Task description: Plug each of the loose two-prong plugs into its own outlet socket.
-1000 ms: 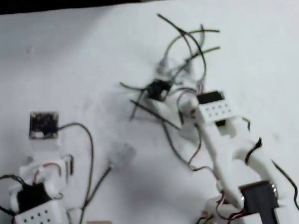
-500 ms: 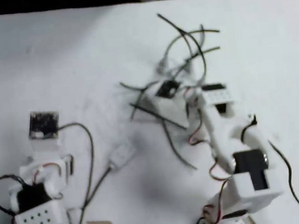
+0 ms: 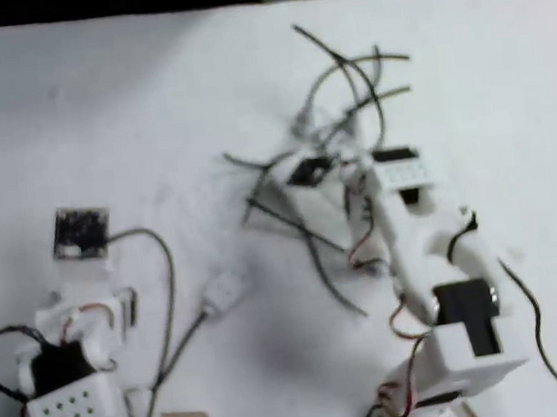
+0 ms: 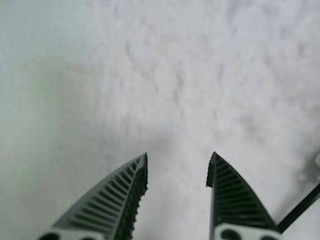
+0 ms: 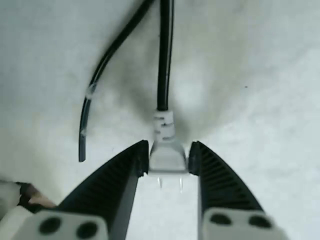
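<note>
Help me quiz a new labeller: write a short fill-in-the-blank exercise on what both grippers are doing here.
1. The right gripper is ____ on the white plug.
2. That plug shows ____ metal prongs.
3. Its cord is ____ in colour.
4. The left gripper hangs ____ over the white table, holding nothing.
Missing words: shut; two; black; open.

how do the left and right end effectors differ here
The left end effector is open; the right end effector is shut. The left holds nothing over bare table; the right grips a white plug with a black cord. Both have dark ribbed fingers.
</note>
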`<state>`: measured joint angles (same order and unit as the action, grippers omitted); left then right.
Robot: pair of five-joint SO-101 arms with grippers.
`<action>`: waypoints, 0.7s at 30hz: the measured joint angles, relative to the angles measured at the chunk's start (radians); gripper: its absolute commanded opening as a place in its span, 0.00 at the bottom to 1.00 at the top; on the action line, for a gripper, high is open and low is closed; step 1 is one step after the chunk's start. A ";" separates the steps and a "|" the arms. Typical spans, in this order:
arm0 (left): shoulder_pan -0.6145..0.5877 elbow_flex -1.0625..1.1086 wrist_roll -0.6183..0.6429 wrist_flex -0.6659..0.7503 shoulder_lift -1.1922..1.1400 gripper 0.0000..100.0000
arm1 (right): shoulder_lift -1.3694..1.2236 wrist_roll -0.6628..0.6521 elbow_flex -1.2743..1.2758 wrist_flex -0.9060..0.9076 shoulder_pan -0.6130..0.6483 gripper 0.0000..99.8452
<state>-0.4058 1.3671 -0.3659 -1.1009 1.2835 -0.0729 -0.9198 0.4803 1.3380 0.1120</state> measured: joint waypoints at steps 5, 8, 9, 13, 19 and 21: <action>0.000 0.000 0.000 0.000 0.000 0.21 | 0.006 0.003 -0.061 0.069 -0.002 0.14; 0.000 0.000 0.000 0.000 0.000 0.21 | 0.006 0.003 -0.063 0.072 0.000 0.14; 0.000 0.000 0.000 0.000 0.000 0.21 | 0.006 0.002 -0.064 0.072 0.000 0.14; 0.000 0.000 0.000 0.000 0.000 0.21 | -0.011 -0.002 -0.064 0.054 -0.015 0.14; 0.000 0.000 0.000 0.000 0.000 0.21 | -0.089 0.003 -0.066 0.011 -0.049 0.14; 0.000 0.000 0.000 0.000 0.000 0.21 | -0.097 -0.002 -0.066 0.011 -0.046 0.14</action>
<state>-0.4058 1.3671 -0.3659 -1.1009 1.2835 -0.1695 -0.9214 0.4143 1.3487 0.0660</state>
